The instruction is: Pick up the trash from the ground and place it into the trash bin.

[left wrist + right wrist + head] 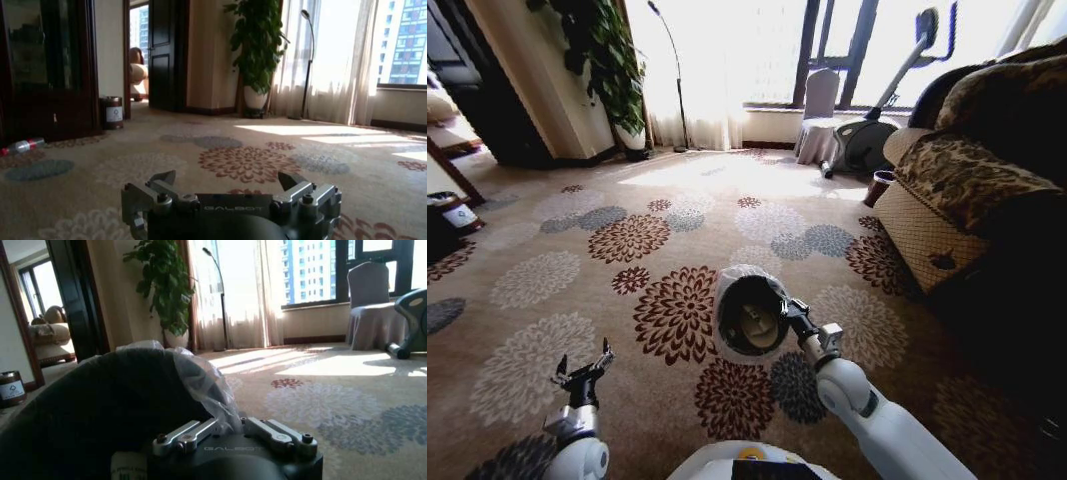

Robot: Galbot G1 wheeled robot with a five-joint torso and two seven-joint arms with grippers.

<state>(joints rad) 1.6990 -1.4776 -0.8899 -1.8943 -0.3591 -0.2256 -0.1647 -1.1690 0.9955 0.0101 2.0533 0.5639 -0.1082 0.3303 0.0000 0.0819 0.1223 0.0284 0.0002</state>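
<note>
Holding the trash bin [749, 312] by its rim, the right gripper [789, 312] is seen with its fingers pinched narrow on the bag-lined edge, the bin tipped so that its mouth faces the head camera. Inside it something pale can be made out, though what it is cannot be told. The left gripper [584, 368] hangs low at the near left over the carpet [547, 280], its fingers spread wide and nothing held. In the left wrist view a small bottle [21, 146] is seen lying on the floor by the dark cabinet [40, 65], far off to the left. The bin is best kept level and firmly pinched while carried, so that nothing spills.
</note>
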